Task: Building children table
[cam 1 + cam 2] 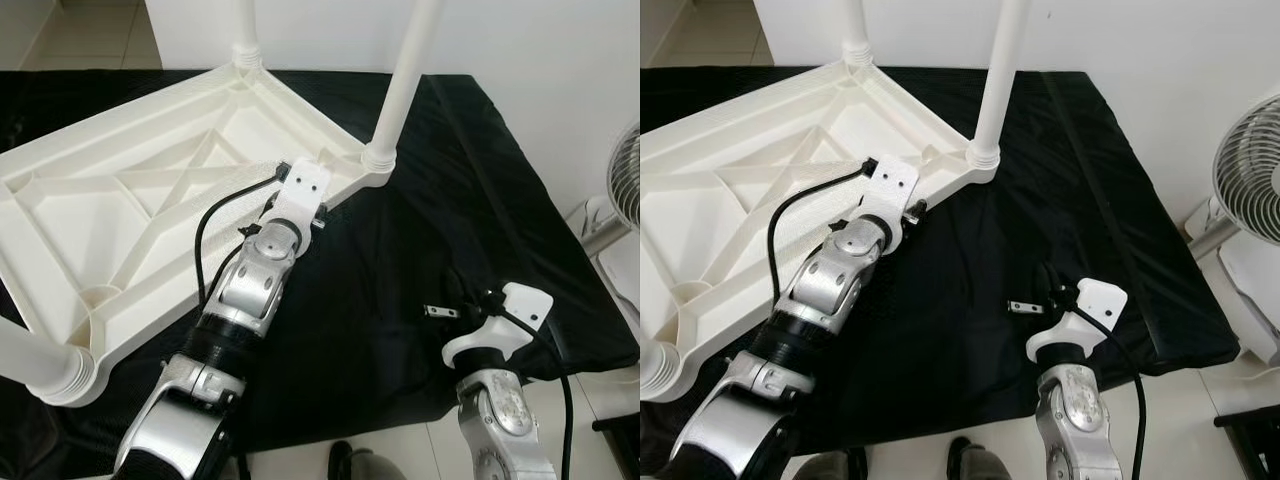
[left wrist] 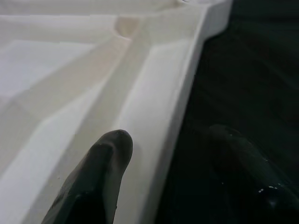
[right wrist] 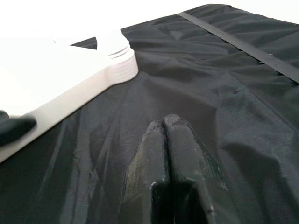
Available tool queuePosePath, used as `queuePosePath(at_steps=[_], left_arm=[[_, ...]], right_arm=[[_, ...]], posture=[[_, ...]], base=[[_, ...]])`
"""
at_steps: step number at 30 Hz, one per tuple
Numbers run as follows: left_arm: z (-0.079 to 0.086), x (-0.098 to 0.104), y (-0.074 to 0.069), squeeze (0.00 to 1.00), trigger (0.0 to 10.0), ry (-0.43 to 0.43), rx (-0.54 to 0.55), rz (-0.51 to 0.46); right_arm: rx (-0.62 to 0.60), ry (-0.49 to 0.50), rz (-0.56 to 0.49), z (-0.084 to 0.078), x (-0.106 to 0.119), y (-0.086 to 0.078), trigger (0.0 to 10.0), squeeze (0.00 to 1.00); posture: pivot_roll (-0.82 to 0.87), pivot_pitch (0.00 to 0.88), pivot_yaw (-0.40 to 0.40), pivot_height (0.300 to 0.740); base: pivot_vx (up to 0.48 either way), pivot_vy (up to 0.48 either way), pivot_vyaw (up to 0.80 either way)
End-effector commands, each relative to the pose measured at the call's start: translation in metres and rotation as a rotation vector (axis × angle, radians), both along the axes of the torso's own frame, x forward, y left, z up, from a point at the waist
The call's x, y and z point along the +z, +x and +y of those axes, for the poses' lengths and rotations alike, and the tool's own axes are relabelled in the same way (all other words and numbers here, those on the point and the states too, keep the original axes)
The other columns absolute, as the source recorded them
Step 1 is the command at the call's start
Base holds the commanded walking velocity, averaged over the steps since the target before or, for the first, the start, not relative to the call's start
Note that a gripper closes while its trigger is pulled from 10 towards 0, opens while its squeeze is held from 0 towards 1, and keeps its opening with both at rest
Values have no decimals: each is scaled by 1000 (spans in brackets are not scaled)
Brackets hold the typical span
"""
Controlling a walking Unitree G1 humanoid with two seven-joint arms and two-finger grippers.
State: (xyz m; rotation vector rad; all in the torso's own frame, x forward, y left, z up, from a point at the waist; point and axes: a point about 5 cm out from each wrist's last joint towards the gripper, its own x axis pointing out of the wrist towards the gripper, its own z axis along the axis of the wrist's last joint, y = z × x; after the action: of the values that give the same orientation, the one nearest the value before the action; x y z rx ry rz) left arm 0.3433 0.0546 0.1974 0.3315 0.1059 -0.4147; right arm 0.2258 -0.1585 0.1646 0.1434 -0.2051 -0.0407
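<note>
Left eye view: a white plastic table (image 1: pixel 130 220) lies upside down on a black cloth (image 1: pixel 440 200), its ribbed underside up, tilted so the near-left corner sits low; at that corner a leg (image 1: pixel 30 365) stands in its socket and runs out of frame; two more legs rise from the far sockets, one (image 1: pixel 245 30) at the back corner and one (image 1: pixel 405 80) at the right corner, both upright against the white wall.

The left arm (image 1: pixel 240 290) reaches forward and up from the lower left, elbow bent, a black cable looping beside it, wrist angled toward the table's right-hand rim; the left gripper (image 2: pixel 163 158) straddles that rim, one black finger (image 2: pixel 100 177) lying on the white inside of the tabletop, the other (image 2: pixel 243 163) over the dark cloth outside, so the fingers are spread apart with the rim between them; whether they press the plastic I cannot tell.

Further right, the right arm (image 1: pixel 500 400) rises from the lower edge, forearm upright, wrist tipped forward over the bare cloth, well apart from the table; in the right wrist view the right gripper (image 3: pixel 168 140) has its two fingers pressed together, closed on nothing, pointing across the cloth with the table's ribbed corner socket (image 3: pixel 119 56) ahead.

At the far right a white fan (image 1: pixel 1250 190) stands on the floor beside the cloth.
</note>
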Motion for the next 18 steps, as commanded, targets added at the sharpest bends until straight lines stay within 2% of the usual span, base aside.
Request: queuePosePath(at_steps=[1,7,18], left_arm=[[-1,-2,-10,0,10000,30,-46,21],[12,-4,-25,0,10000,84,-50,44],[42,-6,-36,0,10000,152,26,63]], right_arm=[[9,-3,13,1,-4,1,10000,0],[26,-6,14,2,-5,3,10000,0],[39,-9,11,2,-6,6,10000,0]], posture=[[19,160,-43,740],[33,157,-50,740],[48,155,-60,740]], base=[[0,0,0],[0,0,0],[0,0,0]])
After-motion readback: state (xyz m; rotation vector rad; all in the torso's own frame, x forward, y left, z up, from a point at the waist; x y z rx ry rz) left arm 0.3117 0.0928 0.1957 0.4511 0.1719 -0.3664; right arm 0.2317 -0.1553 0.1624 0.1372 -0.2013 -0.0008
